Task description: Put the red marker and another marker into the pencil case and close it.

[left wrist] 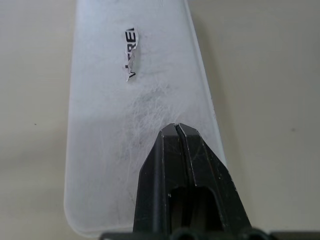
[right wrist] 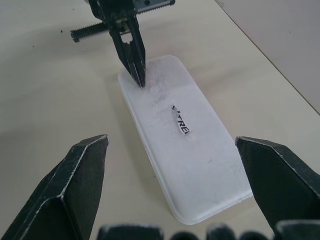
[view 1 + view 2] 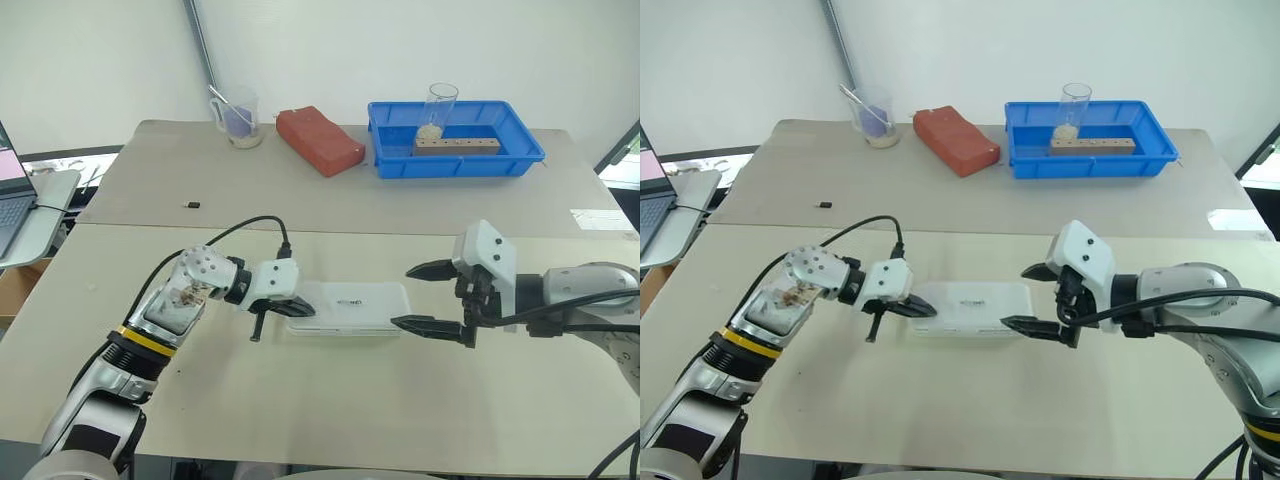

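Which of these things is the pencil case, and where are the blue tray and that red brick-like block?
pencil case (image 3: 350, 306): left eye view, middle of its closed lid.
blue tray (image 3: 455, 162): left eye view, its front wall.
red block (image 3: 320, 140): left eye view, its top face.

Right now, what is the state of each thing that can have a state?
pencil case: lid down, lying flat on the table.
left gripper: shut, tips on the case lid.
right gripper: open, at the case's other end.
blue tray: holding a clear cup and a wooden block.

White arms, black two-fingered hands
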### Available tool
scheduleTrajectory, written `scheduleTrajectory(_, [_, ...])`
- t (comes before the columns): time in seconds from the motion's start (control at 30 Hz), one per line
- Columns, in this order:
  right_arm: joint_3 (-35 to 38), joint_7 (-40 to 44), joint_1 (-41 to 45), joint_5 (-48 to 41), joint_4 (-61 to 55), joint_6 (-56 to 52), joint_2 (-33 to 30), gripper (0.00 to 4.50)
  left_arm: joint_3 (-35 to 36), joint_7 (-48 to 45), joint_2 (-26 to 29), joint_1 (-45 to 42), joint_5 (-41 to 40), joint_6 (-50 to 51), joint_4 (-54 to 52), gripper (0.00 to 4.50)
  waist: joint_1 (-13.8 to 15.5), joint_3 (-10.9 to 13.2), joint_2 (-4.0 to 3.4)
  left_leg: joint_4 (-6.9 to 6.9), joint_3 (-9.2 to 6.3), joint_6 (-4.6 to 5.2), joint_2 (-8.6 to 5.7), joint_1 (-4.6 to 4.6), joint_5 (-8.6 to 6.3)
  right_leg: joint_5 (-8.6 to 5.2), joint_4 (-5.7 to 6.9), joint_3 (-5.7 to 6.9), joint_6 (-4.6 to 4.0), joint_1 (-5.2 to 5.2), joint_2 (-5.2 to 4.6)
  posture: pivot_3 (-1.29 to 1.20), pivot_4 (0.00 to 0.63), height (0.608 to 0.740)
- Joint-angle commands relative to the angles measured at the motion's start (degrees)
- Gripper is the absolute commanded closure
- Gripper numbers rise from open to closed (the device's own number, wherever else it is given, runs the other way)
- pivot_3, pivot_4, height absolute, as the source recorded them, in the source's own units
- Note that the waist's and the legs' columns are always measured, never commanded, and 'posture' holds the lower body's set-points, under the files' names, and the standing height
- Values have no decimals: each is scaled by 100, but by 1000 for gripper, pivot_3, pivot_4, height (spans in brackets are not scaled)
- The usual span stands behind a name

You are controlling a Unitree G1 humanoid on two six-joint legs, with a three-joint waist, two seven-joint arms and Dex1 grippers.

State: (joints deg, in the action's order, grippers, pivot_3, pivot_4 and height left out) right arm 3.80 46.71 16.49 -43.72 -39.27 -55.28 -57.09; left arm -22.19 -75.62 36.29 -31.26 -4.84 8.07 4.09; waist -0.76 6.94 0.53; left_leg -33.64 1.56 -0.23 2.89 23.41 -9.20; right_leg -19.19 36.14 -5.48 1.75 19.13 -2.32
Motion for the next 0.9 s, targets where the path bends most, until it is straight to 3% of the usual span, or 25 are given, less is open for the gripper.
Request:
scheduleTrajectory(0.03, [19,-77,34,60,-129,126,51,0,-147,40,-12,24,279,-301,220,4445,3,0,1,0,0,0,0,-1,0,0,0,0,0,-2,0,0,150,740])
scheduleTrajectory(0.23, [-63,-85,138,133,-21,149,80,0,25,86,-123,-146,127,-277,234,4445,5,-1,-2,-6,0,0,0,-2,0,-1,3,1,1,-4,-1,0,150,740])
scheduleTrajectory(0.43, [50,-85,63,268,220,286,129,0,978,413,-143,-246,-808,821,-369,4445,-7,-2,-4,-8,-2,0,1,12,0,-1,5,3,2,8,2,0,150,740])
scheduleTrajectory(0.53, [339,-372,-80,438,501,400,307,0,1810,885,-9,-82,-1402,1746,-803,3619,-8,0,0,-9,-3,0,2,11,0,-4,6,4,8,5,2,0,150,740])
scheduleTrajectory(0.63, [507,-441,-253,704,816,644,358,0,2383,1092,331,311,-1682,2236,-1135,2304,-25,1,1,-9,-5,0,2,8,0,-9,6,4,17,3,3,0,150,740])
scheduleTrajectory(0.8, [557,-151,-522,1207,1431,1248,231,0,2942,1061,994,1231,-1660,2026,-1173,19,-40,1,-2,6,0,0,3,-13,0,-1,6,-1,3,-1,2,0,150,740])
scheduleTrajectory(0.9, [619,-69,-620,1378,1682,1474,208,0,3271,1432,1208,1795,-1344,1635,-1338,19,-10,1,-3,6,3,-1,6,-14,0,-1,4,1,1,0,-4,0,150,740])
